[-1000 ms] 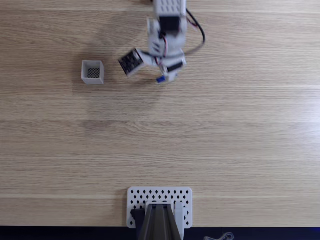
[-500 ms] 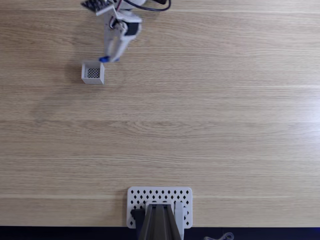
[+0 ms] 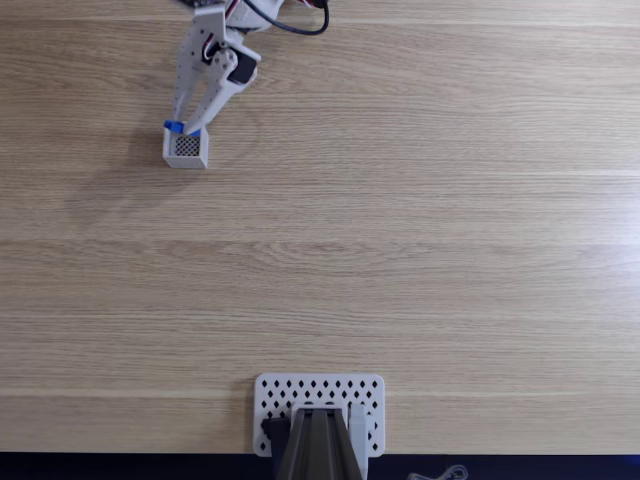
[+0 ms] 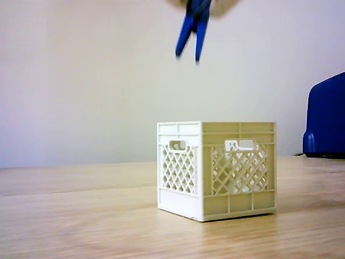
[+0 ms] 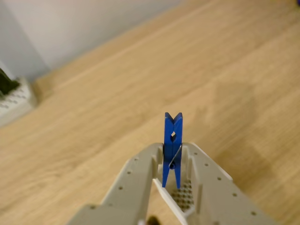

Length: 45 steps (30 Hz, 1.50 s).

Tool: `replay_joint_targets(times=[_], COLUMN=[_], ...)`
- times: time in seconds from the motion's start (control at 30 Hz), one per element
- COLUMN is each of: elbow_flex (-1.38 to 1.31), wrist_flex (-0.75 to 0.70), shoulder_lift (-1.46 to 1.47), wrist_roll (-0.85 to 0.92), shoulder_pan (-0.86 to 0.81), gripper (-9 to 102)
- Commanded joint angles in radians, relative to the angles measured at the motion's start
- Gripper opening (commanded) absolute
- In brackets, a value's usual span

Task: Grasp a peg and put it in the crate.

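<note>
My gripper (image 3: 185, 127) reaches down from the table's far edge in the fixed view, shut on the blue peg (image 3: 174, 127). The peg's tip sits over the back left rim of the small white crate (image 3: 186, 148). The other view shows the peg (image 4: 193, 29) hanging legs down, well above the crate (image 4: 215, 170) and a little left of its middle. From the wrist, the peg (image 5: 172, 140) stands clamped between the two white fingers (image 5: 136, 176), with the crate's mesh bottom (image 5: 185, 194) just below it.
A white perforated plate (image 3: 320, 398) with a dark mount (image 3: 315, 452) sits at the table's near edge; the plate (image 5: 14, 98) also shows in the wrist view. A blue object (image 4: 326, 116) stands to the right behind the crate. A black cable (image 3: 295, 25) trails off the arm.
The arm has swung left from the top middle of the table, carrying the peg. It went from right of the crate to over the crate's back rim.
</note>
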<state>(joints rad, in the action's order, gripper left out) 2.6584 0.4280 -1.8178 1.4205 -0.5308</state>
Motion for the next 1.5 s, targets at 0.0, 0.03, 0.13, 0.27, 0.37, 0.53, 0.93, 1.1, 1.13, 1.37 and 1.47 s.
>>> replay_joint_targets(times=[0.0,0.03,0.13,0.27,0.37,0.53,0.93,1.1,1.13,1.37,1.47], elbow_flex=[-0.1,-0.114,-0.158,-0.19,-0.192,-0.19,-0.19,-0.189,-0.189,-0.135,-0.075], wrist_flex=[0.046,0.046,0.046,0.046,0.046,0.046,0.046,0.044,0.044,0.043,0.043], shoulder_lift=[0.037,0.051,0.092,0.132,0.135,0.137,0.135,0.135,0.135,0.054,-0.041], wrist_roll=[0.002,0.002,0.002,0.002,0.0,-0.012,-0.014,-0.015,-0.015,-0.074,-0.196], shoulder_pan=[-0.032,-0.035,-0.043,-0.063,-0.061,-0.06,-0.06,-0.06,-0.06,-0.021,0.031], gripper=[-1,-1,-1,-1,-1,4,22,-3,-3,-1,-1])
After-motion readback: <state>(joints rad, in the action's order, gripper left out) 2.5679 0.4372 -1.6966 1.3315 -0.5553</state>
